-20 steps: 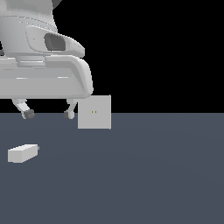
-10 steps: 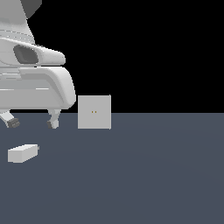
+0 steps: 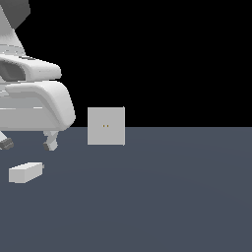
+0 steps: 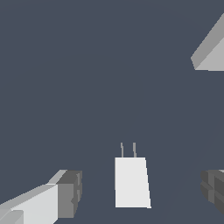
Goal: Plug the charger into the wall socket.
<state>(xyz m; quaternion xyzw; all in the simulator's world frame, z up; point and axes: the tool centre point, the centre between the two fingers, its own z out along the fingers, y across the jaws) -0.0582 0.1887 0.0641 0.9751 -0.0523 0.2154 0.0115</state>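
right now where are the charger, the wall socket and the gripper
charger (image 4: 131, 183), wrist view, middle of its top face
wall socket (image 3: 106, 126), exterior view, plate centre at the two holes
gripper (image 4: 142, 190), wrist view, midway between the fingertips

Flat dark slate-blue counter (image 3: 177, 197) filling the lower half of the exterior view, plain and unmarked, plain black backdrop (image 3: 172, 59) above the counter's far edge, same slate-blue counter surface filling the wrist view
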